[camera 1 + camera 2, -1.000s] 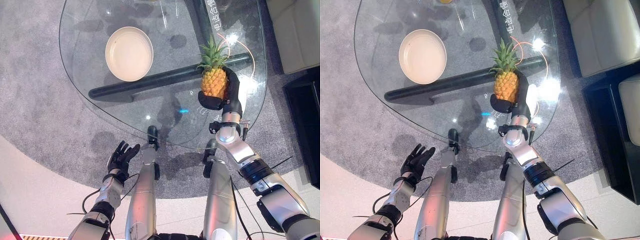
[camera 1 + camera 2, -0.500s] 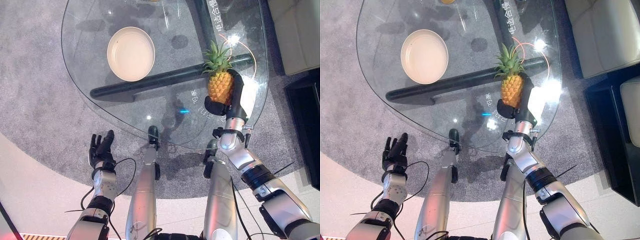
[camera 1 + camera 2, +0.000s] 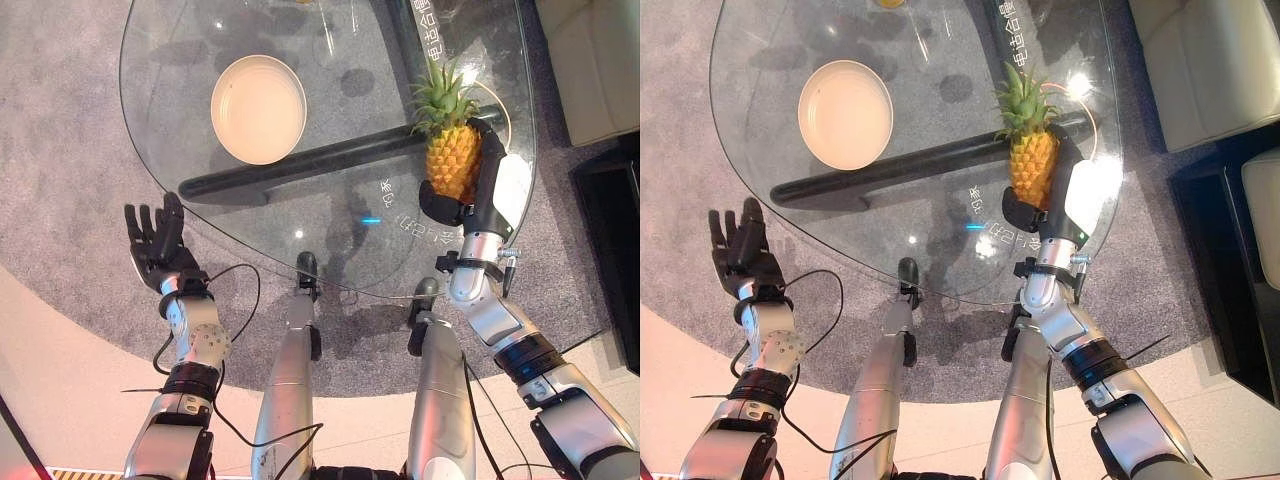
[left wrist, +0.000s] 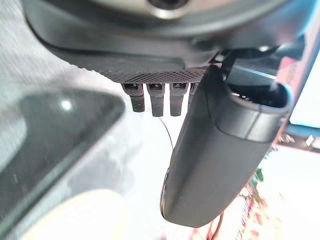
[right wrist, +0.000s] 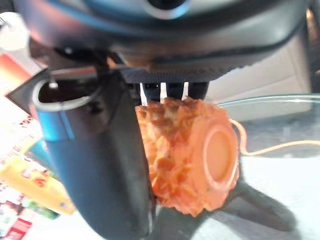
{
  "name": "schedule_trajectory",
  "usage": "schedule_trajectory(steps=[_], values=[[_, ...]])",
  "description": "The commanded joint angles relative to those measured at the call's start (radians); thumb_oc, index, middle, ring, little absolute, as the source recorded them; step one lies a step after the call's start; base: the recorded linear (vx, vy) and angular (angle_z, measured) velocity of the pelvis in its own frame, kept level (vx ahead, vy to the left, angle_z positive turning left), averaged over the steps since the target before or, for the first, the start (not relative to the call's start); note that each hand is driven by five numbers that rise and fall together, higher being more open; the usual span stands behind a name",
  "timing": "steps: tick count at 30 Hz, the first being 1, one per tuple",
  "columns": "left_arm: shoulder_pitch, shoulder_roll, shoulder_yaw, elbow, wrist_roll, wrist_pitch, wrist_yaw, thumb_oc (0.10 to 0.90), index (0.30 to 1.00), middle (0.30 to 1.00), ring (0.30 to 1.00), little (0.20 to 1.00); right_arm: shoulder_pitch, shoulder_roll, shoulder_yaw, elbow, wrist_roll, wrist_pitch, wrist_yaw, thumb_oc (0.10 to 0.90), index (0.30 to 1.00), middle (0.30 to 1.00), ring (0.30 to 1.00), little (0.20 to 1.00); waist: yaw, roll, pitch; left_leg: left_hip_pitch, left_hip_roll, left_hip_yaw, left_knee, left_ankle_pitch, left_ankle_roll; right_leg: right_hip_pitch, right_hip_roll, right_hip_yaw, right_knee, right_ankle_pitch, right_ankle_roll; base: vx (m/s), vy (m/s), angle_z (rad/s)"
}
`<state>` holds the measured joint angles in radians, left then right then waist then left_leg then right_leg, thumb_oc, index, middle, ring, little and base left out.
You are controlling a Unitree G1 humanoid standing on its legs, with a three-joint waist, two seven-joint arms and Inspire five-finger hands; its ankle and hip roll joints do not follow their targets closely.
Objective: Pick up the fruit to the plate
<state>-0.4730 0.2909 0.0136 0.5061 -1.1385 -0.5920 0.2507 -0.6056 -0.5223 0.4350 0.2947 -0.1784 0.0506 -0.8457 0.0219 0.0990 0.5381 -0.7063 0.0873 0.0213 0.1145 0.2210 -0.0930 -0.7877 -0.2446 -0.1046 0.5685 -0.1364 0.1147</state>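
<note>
Pineapple (image 3: 452, 160): held tipped on its side above the right part of the glass table (image 3: 340, 215), clasped by the curled fingers and thumb of the right hand (image 3: 478, 195). Plate (image 3: 258, 108): cream, on the table, well apart to the left. Left hand (image 3: 155, 243): raised off the table edge, fingers straight and spread, nothing held.

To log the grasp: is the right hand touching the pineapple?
Touching. In the right wrist view the right hand has its thumb pressed against the pineapple, fingers behind it.
</note>
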Motion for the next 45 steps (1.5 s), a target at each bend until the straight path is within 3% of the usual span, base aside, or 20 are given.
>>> schedule_trajectory(steps=[1, 8, 17, 25, 45], values=[[-0.043, 0.051, 0.045, -0.081, 0.1, -0.158, -0.029, 0.8, 0.9, 0.9, 0.9, 0.9, -0.051, -0.039, -0.076, -0.164, -0.111, -0.136, -0.052, 0.1, 0.3, 0.3, 0.3, 0.2, -0.003, -0.003, -0.018, 0.029, -0.043, 0.057, 0.068, -0.143, 0.012, 0.074, 0.044, -0.065, -0.241, 0.116, -0.012, 0.0, 0.0, 0.0], [-0.057, 0.043, 0.025, -0.237, 0.237, -0.149, -0.024, 0.8, 0.9, 0.9, 0.9, 0.9, -0.052, -0.013, -0.092, -0.242, -0.143, -0.155, -0.013, 0.1, 0.3, 0.3, 0.3, 0.2, -0.001, -0.01, -0.018, 0.038, -0.041, 0.062, 0.056, -0.144, 0.013, 0.09, 0.043, -0.068, -0.257, 0.122, -0.008, 0.0, 0.0, 0.0], [-0.108, 0.067, -0.054, -0.363, 0.275, 0.009, -0.135, 0.8, 0.9, 0.9, 0.9, 0.9, -0.102, -0.007, -0.083, -0.312, -0.162, -0.173, 0.059, 0.1, 0.3, 0.3, 0.3, 0.2, -0.007, -0.009, -0.018, 0.06, -0.039, 0.073, 0.043, -0.141, 0.013, 0.113, 0.04, -0.07, -0.275, 0.131, -0.002, 0.0, 0.0, 0.0], [-0.163, 0.085, -0.123, -0.399, 0.256, 0.136, -0.171, 0.8, 0.9, 0.9, 0.9, 0.9, -0.148, -0.008, -0.058, -0.352, -0.152, -0.178, 0.125, 0.1, 0.3, 0.3, 0.3, 0.2, -0.011, -0.011, -0.018, 0.063, -0.039, 0.08, 0.036, -0.133, 0.015, 0.122, 0.039, -0.072, -0.294, 0.149, 0.001, 0.0, 0.0, 0.0], [-0.218, 0.052, -0.232, -0.427, 0.155, 0.302, -0.223, 0.8, 0.9, 0.9, 0.9, 0.9, -0.228, 0.004, 0.062, -0.428, -0.107, -0.142, 0.257, 0.1, 0.3, 0.3, 0.3, 0.2, -0.01, -0.011, -0.018, 0.081, -0.043, 0.088, 0.006, -0.121, 0.016, 0.141, 0.037, -0.083, -0.324, 0.162, 0.003, 0.0, 0.0, 0.0]])
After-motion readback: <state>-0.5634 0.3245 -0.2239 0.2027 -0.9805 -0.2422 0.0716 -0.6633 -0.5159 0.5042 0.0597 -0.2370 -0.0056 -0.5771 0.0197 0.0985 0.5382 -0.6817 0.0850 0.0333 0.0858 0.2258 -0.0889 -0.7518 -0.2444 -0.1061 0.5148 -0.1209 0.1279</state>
